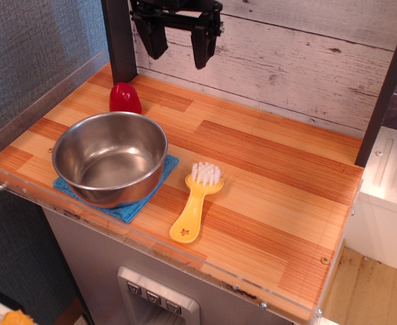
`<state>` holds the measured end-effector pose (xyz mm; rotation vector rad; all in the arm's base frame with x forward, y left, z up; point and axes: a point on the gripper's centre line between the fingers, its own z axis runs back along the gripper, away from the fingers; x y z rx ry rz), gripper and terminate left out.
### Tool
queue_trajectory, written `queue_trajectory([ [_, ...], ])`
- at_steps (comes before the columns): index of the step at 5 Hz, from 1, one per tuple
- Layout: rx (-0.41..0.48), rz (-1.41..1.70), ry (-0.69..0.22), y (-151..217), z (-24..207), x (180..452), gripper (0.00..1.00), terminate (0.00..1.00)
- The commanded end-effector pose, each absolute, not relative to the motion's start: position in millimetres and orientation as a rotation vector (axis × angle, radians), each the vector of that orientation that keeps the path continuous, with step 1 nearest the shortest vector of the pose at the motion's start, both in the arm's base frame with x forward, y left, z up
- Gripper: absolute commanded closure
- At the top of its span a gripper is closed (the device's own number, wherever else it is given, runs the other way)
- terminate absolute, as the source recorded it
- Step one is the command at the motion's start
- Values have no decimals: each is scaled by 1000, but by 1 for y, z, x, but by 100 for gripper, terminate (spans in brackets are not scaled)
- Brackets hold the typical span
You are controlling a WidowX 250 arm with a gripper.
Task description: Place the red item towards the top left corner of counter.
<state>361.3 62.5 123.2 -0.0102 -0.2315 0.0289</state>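
Note:
The red item is a small glossy red dome. It rests on the striped wood counter near the back left corner, just behind the steel bowl. My gripper hangs in the air above the back of the counter, to the right of and above the red item. Its two black fingers point down, spread apart, with nothing between them.
A steel bowl sits on a blue cloth at the front left. A yellow brush lies right of it. A dark post stands at the back left corner, another at the right. A clear acrylic rim edges the counter.

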Motion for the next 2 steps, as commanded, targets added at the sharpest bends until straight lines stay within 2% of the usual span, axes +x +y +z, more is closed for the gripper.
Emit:
queue_trajectory([
  [1,23,-83,-241,58,145,356,0,0],
  [2,23,-83,-241,58,145,356,0,100],
])
